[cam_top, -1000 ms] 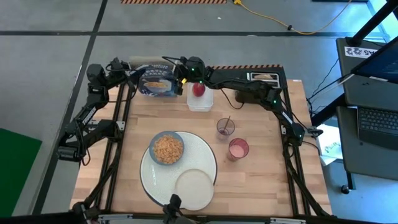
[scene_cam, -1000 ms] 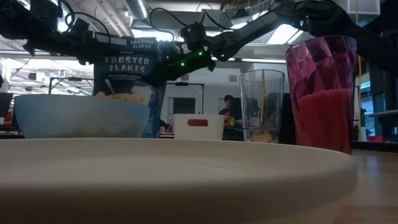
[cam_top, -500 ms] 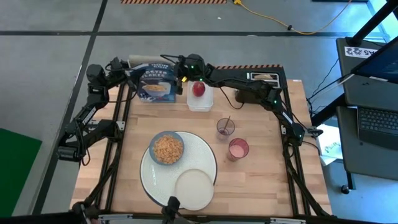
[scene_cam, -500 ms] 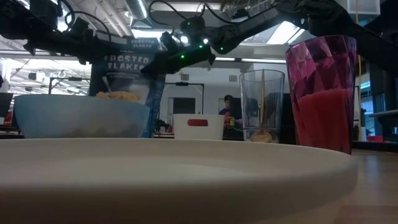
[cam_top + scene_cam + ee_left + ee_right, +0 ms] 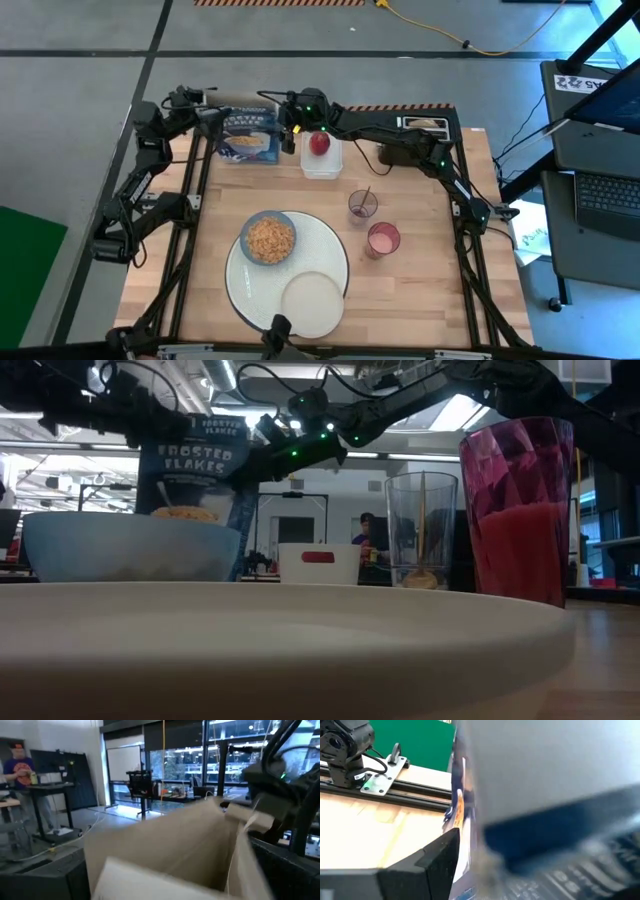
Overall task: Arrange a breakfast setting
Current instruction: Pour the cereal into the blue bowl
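High view is showing us the right pincer (image 5: 287, 130) reaching across the far edge of the desk (image 5: 420, 290) and opening at one side edge of a cereal box (image 5: 250, 137), which is standing upright. In the right wrist view the box is filling the space beside one dark finger (image 5: 427, 857), pressed against it. The left pincer (image 5: 205, 112) is hovering at the box's opposite side, near its top corner. We are looking straight into the box's open flaps in the left wrist view, and this pincer is standing wide open, but we cannot tell whether it is touching the cardboard.

Just beside the right pincer, on the side away from the box, the apple (image 5: 319, 143) is lying in a white tray (image 5: 322, 165). Beyond the tray, well apart from both pincers, a clear cup (image 5: 362, 207) is holding the spoon (image 5: 364, 198), and a pink cup (image 5: 383, 240) is standing next to it. The plate (image 5: 325, 245) is lying far from both pincers at the near edge, carrying the bowl (image 5: 268, 238) of flakes and a small plate (image 5: 313, 300).
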You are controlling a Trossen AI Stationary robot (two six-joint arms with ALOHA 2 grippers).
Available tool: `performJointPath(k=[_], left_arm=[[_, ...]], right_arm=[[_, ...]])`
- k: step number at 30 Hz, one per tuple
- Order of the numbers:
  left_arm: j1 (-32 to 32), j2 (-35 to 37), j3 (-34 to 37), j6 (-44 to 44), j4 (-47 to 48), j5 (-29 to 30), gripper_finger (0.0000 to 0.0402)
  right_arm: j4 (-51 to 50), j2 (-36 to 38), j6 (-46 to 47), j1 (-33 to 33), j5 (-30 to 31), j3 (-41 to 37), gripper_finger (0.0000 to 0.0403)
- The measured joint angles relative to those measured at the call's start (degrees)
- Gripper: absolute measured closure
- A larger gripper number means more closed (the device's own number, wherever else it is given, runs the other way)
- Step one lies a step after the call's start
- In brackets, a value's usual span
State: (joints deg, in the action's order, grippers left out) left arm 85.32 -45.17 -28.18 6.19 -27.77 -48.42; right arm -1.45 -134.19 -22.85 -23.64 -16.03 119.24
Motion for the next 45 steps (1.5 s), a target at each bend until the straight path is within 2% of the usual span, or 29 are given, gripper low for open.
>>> performJointPath(k=[9,14,23,29,38,45], left_arm=[[0.00,0.25,-2.65,5.22,0.07,-0.12,0.0011],[0.00,0.29,-4.82,7.78,-0.33,0.00,0.0011],[-0.08,0.24,-8.56,11.32,-0.29,0.51,0.0011],[-2.60,0.18,-11.70,12.94,-0.24,3.71,0.0011],[-8.21,0.22,-20.04,12.97,-0.28,10.53,0.0011],[-11.24,0.19,-21.69,12.97,0.33,13.81,0.0011]], right_arm=[[-0.31,0.34,-0.18,0.00,0.06,0.00,0.0150],[-0.13,1.16,-3.00,0.00,3.10,0.02,0.0150],[-0.61,3.61,-4.46,0.06,4.49,0.02,0.0150],[-1.02,4.84,-5.97,0.04,4.94,0.02,0.0150],[-1.29,6.78,-6.10,0.04,3.24,0.02,0.0150],[-0.98,9.03,-7.87,0.44,2.98,0.02,0.0150]])
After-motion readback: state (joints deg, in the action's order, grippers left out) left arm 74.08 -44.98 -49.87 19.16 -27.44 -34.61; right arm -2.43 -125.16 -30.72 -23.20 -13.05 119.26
